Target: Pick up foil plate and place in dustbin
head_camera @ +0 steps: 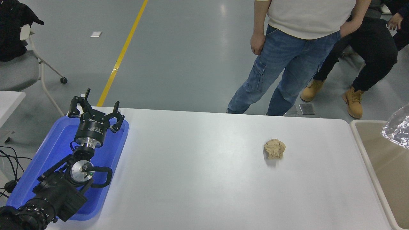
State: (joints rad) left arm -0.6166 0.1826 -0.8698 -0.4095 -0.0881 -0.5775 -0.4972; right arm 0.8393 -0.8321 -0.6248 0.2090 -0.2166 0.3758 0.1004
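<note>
Right now only a sliver of the foil plate (398, 130) showed at the desk's right edge, over the dustbin (367, 150). Right gripper was out of frame, so no read on its grip. Left gripper (95, 112) sat parked over the blue tray (48, 153) at the left edge, fingers apart. Paper ball (274, 149) lay right of centre.

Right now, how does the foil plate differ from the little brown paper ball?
The foil plate is shiny silver and reflective; the paper ball is matte tan. The foil plate sits over the dustbin at the picture's right edge, partly cut off; the paper ball rests in full view on the white table, apart from the bin. What shows of the foil plate looks broader than the compact ball. Both are crumpled.
</note>
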